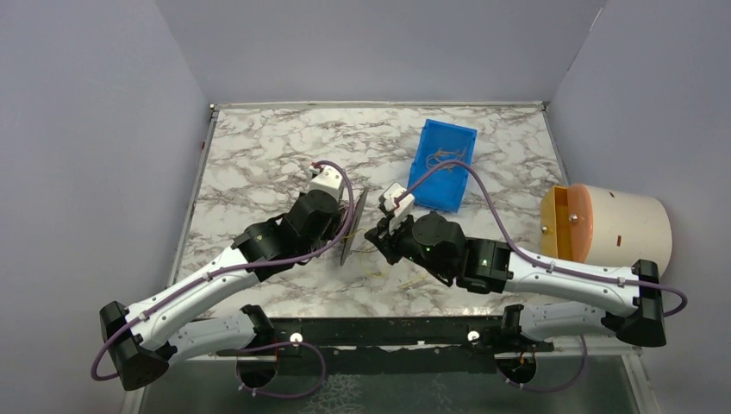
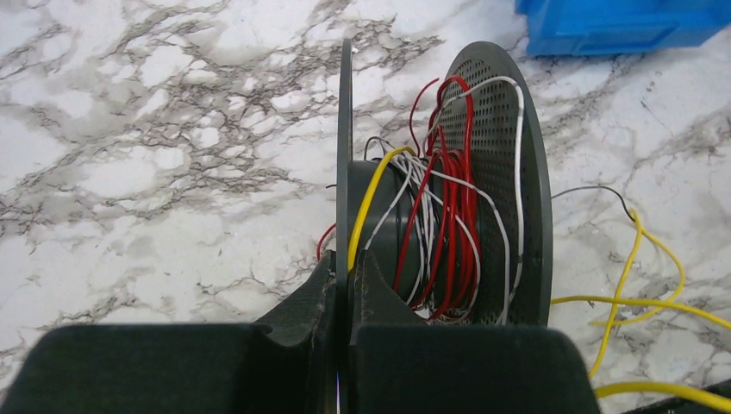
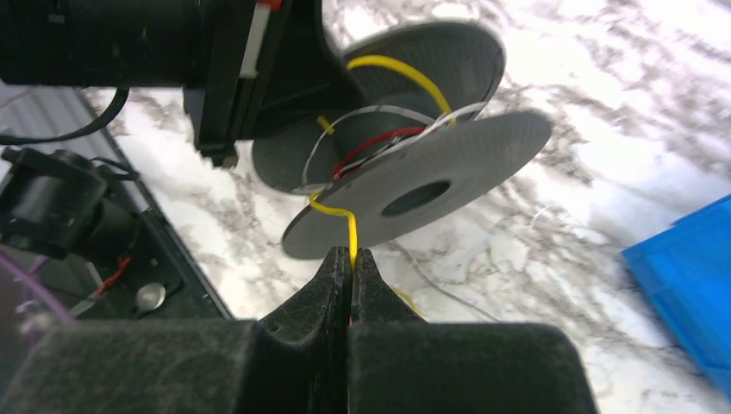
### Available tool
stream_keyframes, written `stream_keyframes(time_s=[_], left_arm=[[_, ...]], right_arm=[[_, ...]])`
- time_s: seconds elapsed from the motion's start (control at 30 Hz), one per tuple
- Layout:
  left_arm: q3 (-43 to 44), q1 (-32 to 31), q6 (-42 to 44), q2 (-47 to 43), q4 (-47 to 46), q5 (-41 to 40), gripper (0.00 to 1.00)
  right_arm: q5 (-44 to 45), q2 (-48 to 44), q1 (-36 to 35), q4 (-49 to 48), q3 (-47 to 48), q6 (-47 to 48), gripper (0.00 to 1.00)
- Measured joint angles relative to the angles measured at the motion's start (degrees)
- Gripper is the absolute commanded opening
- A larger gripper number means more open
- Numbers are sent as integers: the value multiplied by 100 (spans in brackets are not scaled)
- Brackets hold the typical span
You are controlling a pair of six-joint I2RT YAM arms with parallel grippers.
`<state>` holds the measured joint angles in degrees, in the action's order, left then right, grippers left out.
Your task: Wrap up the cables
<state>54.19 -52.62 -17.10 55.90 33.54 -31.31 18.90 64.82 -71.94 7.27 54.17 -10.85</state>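
A dark grey spool [image 2: 496,172] with red, white and black cables wound on its core is held on edge above the table. My left gripper [image 2: 348,267] is shut on the spool's near flange [image 2: 344,155]. It also shows in the top view [image 1: 352,226] and the right wrist view [image 3: 431,185]. A yellow cable [image 3: 345,226] runs from the spool's core over the flange edge into my right gripper [image 3: 352,257], which is shut on it just to the right of the spool. Loose yellow cable [image 2: 642,297] lies on the table to the right.
A blue bin [image 1: 443,164] with a few wires stands at the back right. A cream cylindrical container with an orange lid [image 1: 603,226] lies at the right edge. The table's black front rail [image 1: 379,332] runs along the near edge.
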Motion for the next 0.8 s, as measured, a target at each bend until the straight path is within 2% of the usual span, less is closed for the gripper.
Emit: stream_keyframes(time_s=[0.2, 0.53, 0.8], left_arm=[[0, 0, 380, 0, 109, 568, 0], [319, -11, 984, -35, 562, 1563, 0], [682, -11, 1296, -284, 837, 2153, 0]], right_arm=[[588, 92, 0, 79, 348, 566, 1], [1384, 203, 101, 63, 354, 1641, 1], [1604, 55, 527, -328, -341, 1832, 9]])
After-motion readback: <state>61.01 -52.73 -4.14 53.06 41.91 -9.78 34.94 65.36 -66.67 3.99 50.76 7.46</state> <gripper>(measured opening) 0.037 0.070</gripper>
